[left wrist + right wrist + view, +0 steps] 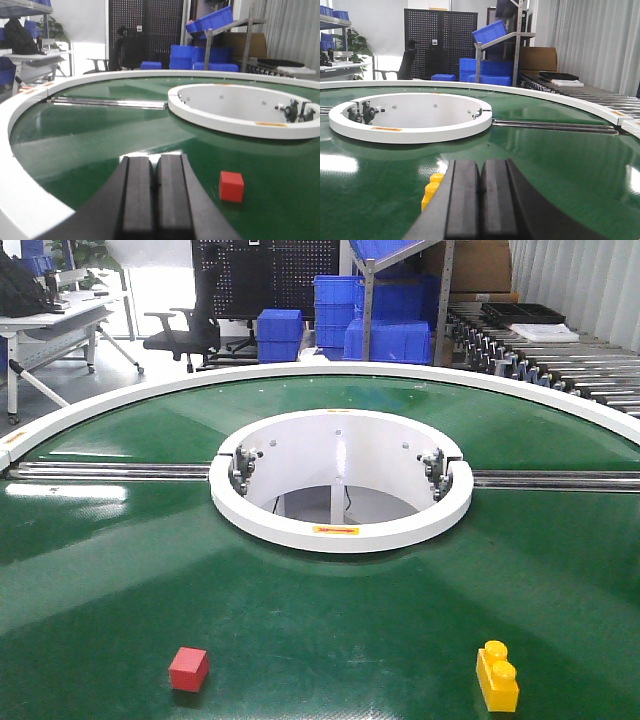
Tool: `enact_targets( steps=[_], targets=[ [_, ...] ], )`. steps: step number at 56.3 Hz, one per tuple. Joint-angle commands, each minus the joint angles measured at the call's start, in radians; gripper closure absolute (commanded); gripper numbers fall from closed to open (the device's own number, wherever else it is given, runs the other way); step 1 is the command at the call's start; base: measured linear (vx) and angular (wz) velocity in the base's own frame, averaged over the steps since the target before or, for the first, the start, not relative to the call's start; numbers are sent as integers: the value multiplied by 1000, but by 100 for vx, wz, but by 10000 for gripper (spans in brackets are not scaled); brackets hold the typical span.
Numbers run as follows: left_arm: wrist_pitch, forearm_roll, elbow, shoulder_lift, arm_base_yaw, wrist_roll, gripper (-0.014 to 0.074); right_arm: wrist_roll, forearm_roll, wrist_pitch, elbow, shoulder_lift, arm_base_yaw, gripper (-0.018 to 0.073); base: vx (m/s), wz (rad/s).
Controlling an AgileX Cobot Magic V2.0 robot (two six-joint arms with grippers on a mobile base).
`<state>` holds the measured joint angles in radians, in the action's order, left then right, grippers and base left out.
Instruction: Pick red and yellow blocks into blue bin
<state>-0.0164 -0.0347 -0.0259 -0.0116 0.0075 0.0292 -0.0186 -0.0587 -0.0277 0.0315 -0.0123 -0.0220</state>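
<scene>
Near the front edge of a round green counter [330, 620], a red cube [189, 668] sits toward the left and a yellow brick [497, 676] with two studs sits toward the right, well apart. A white ring [340, 530] surrounds the opening at the counter's centre. The left pincer [155, 170] has its black fingers pressed together, holding nothing, with the cube just to its right. The right pincer [480, 172] is likewise closed and empty, and its left finger partly hides the brick. Blue crates [345, 305] stand stacked beyond the far edge.
</scene>
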Motion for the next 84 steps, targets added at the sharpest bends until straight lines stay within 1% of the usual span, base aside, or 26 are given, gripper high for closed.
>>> enact_targets(
  steps=[1, 8, 17, 21, 26, 35, 40, 43, 51, 60, 65, 70, 72, 75, 78, 80, 81, 84],
  targets=[
    [-121, -6, 29, -17, 2, 8, 594, -3, -10, -112, -2, 8, 1, 570, 0, 0],
    [-99, -6, 116, -17, 2, 9, 594, -2, -10, -91, -83, 8, 1, 570, 0, 0],
    [-4, -6, 295, -6, 2, 8, 594, 2, -9, 55, -269, 33, 1, 570, 0, 0],
    [74, -6, 389, 26, 2, 5, 594, 4, -9, 128, -361, 75, 1, 570, 0, 0],
    [204, -5, 515, 96, 2, -1, 594, 4, -9, 225, -470, 140, 1, 570, 0, 0],
    [432, -5, 700, 282, 2, -4, 594, 3, -14, 365, -604, 290, 1, 570, 0, 0],
    [557, -5, 763, 375, 2, -4, 594, 3, -15, 439, -648, 376, 1, 570, 0, 0],
    [612, -5, 772, 429, 2, -4, 594, 3, -15, 469, -653, 430, 1, 570, 0, 0],
    [669, -5, 753, 527, 2, -4, 594, 3, -13, 533, -649, 542, 1, 570, 0, 0],
    [669, -5, 713, 599, 2, -3, 594, 3, -13, 582, -649, 631, 1, 570, 0, 0],
    [646, -5, 700, 615, 2, -3, 594, 3, -7, 600, -649, 665, 1, 568, 0, 0],
    [639, -5, 697, 623, 2, -2, 593, 1, -3, 615, -649, 690, 1, 548, 0, 0],
    [639, -5, 697, 623, 2, -2, 592, -4, 3, 622, -651, 698, 1, 531, 0, 0],
    [640, -3, 697, 624, 2, -3, 581, -24, 19, 628, -653, 707, 2, 473, 0, 0],
    [642, 2, 697, 624, 2, -4, 552, -53, 45, 635, -661, 713, 3, 406, 0, 0],
    [645, 4, 697, 624, 2, -10, 520, -79, 59, 637, -668, 720, 3, 349, 0, 0],
    [645, 4, 697, 624, 2, -14, 497, -90, 73, 641, -672, 723, 3, 337, 0, 0],
    [645, 2, 697, 624, 2, -23, 431, -125, 103, 653, -687, 735, 3, 233, 0, 0]
  ],
)
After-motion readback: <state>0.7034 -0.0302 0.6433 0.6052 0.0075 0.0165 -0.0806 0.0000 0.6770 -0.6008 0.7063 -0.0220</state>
